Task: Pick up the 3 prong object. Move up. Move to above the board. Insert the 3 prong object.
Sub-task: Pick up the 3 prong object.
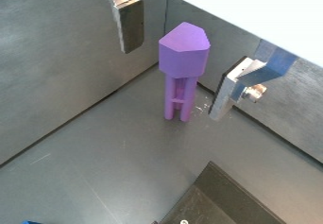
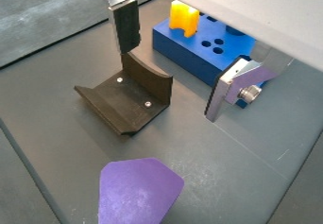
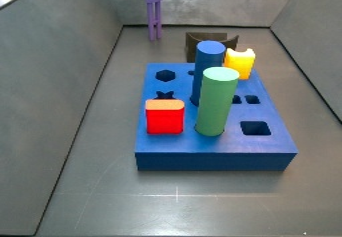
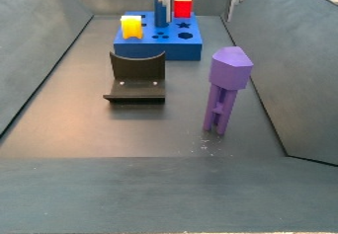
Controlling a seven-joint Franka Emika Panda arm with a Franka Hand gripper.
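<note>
While the gripper (image 1: 177,62) hangs with jaws spread wide, the 3 prong object (image 1: 182,72) stands upright below, between its fingers (image 1: 130,25), untouched; the board (image 2: 202,46) lies beyond.

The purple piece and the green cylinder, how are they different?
The purple piece stands on the floor by the back wall; the green cylinder stands in the board. The purple piece has prongs and a faceted head; the green cylinder is smooth and round. Both stand upright. The end effector hangs open above the purple piece.
</note>
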